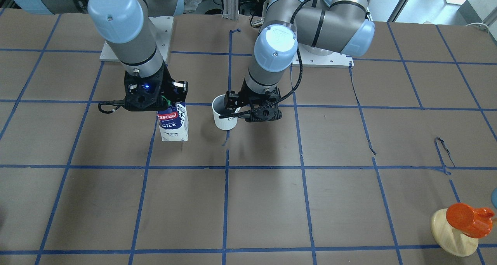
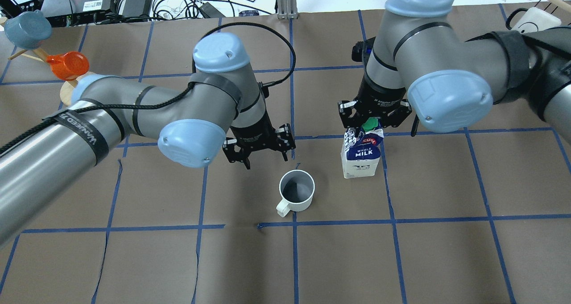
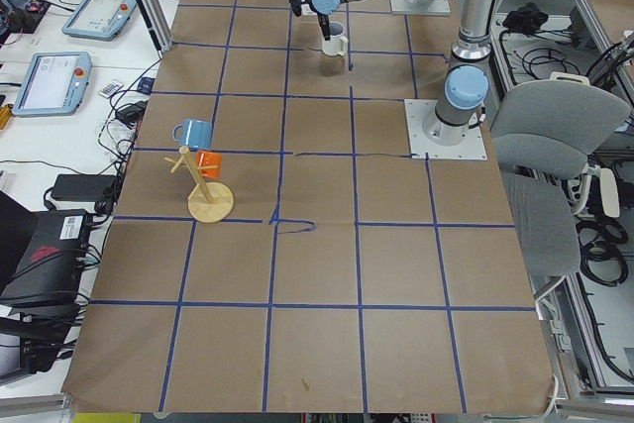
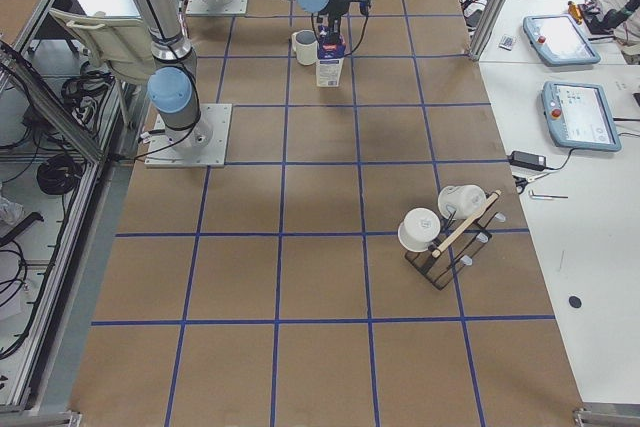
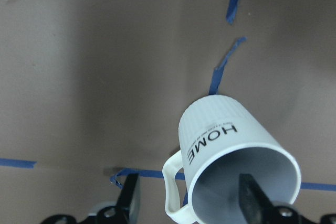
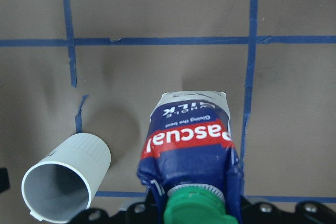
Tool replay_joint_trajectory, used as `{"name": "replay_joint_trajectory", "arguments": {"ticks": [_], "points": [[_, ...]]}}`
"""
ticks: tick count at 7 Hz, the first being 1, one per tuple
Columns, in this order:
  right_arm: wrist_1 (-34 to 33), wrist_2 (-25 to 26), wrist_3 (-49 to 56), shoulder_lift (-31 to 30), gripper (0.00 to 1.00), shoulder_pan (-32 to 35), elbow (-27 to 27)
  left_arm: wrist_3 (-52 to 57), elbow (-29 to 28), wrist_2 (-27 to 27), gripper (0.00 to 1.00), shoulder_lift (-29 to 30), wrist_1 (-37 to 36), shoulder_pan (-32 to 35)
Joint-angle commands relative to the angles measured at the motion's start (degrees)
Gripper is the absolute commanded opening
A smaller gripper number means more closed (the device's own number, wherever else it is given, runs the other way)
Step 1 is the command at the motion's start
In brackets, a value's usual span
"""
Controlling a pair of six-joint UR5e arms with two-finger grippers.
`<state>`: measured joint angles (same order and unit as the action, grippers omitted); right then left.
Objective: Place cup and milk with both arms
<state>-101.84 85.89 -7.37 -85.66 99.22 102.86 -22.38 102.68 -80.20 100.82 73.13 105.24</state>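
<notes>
White cup [image 2: 296, 191] stands upright on the worktop [image 2: 446, 250], milk [image 2: 360, 154] hangs upright near it; left claw [image 2: 266, 161] hangs wide open over the cup; right claw [image 2: 374, 119] grips the milk's top.

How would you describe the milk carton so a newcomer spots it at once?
Above the brown table with its blue tape grid, look beneath the right arm's hand. The milk carton hangs there: blue and white, green cap, unlike the white handled cup beside it.
</notes>
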Motion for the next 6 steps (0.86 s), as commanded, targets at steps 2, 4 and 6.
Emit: {"name": "replay_joint_trajectory", "arguments": {"ticks": [2,4,6], "points": [[-0.82,-0.72,-3.18,-0.12,0.2,1.85,3.57,18.54,-3.27,-1.26,1.0,-5.97,6.75,-9.49],[-0.82,-3.89,-3.35,0.05,0.2,2.12,3.66,24.39,-5.1,-2.06,1.0,-10.19,9.47,-15.39],[-1.43,-5.47,-5.53,0.14,0.2,3.25,3.75,23.88,-12.2,-5.4,1.0,-13.45,20.77,-15.33]]}}
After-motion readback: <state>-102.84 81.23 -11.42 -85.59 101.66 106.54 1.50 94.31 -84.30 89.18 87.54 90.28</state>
